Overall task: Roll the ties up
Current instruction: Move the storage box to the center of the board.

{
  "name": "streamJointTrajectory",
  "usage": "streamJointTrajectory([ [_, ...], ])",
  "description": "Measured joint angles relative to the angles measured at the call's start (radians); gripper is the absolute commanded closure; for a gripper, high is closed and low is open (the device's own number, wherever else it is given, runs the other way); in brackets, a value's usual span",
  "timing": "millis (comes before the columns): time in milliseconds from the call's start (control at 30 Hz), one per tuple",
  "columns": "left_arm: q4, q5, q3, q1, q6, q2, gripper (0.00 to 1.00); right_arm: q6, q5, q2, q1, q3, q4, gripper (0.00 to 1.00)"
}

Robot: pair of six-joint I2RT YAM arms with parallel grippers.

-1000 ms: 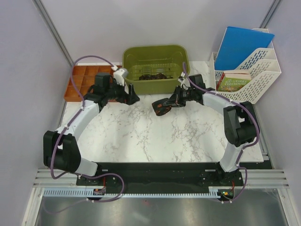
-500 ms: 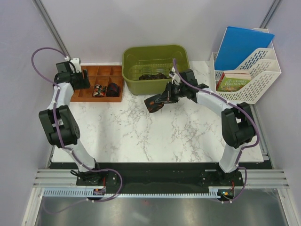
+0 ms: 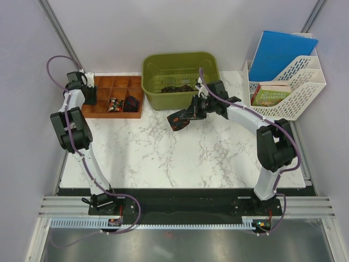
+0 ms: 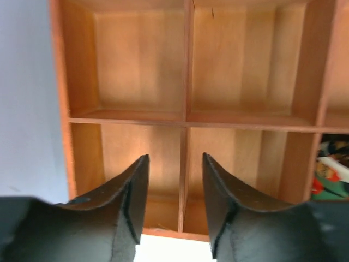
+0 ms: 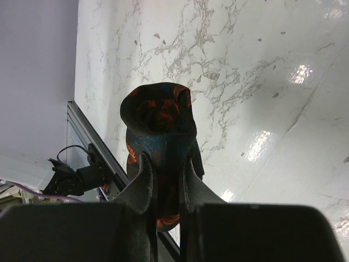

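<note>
Lower part of the top view: bare white marble table point(image 3: 163, 158), glossy w/ grey veins. Centre: my right claw point(image 3: 185, 117) is clamped tight on a rolled tie point(image 3: 177, 120), a soft, fat fabric coil, dark w/ orange and blue pattern. In the right wrist view the roll point(image 5: 158, 123) bulges above my narrow black fingers and seems lifted off the table. Upper left: my left claw point(image 4: 174, 164) is about half open w/ nothing in it, over bare square cells of a wooden tray point(image 4: 186, 117) w/ smooth orange-brown dividers. Two rolled ties point(image 3: 114, 105) already sit in the tray's lower row. Top centre: an olive plastic bin point(image 3: 180, 59) holds a dark loose heap, prob. unrolled ties point(image 3: 174, 87). I judge rolling of this tie done and stowing under way. Next move: close my left claw on a tray divider and shift the tray a little, w/ my right claw still holding the roll where it is.
</note>
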State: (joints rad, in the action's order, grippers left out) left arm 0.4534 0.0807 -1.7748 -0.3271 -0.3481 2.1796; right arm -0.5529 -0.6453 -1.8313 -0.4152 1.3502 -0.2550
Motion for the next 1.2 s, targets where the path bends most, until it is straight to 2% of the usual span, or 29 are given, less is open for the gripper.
streamJointTrajectory([
  [33, 0.006, 0.000, 0.000, 0.000, -0.008, 0.007, 0.56, 0.000, 0.000, 0.000, 0.000, 0.001, -0.001, 1.00],
  [167, 0.027, 0.001, 0.011, 0.000, -0.033, 0.031, 0.83, 0.003, 0.000, 0.000, 0.000, 0.015, -0.008, 1.00],
  [300, -0.010, 0.010, 0.085, -0.007, -0.050, 0.015, 0.98, 0.007, 0.000, 0.000, 0.000, 0.028, -0.008, 1.00],
  [567, -0.059, 0.082, 0.378, -0.031, -0.050, -0.180, 0.98, 0.008, 0.030, 0.000, 0.000, 0.029, -0.019, 1.00],
  [867, -0.092, 0.091, 0.745, -0.031, -0.052, -0.467, 0.98, 0.007, 0.105, 0.043, -0.032, 0.028, -0.072, 1.00],
  [1200, -0.008, 0.113, 0.972, -0.028, -0.088, -0.718, 0.98, 0.000, 0.159, 0.078, -0.096, 0.026, -0.097, 1.00],
])
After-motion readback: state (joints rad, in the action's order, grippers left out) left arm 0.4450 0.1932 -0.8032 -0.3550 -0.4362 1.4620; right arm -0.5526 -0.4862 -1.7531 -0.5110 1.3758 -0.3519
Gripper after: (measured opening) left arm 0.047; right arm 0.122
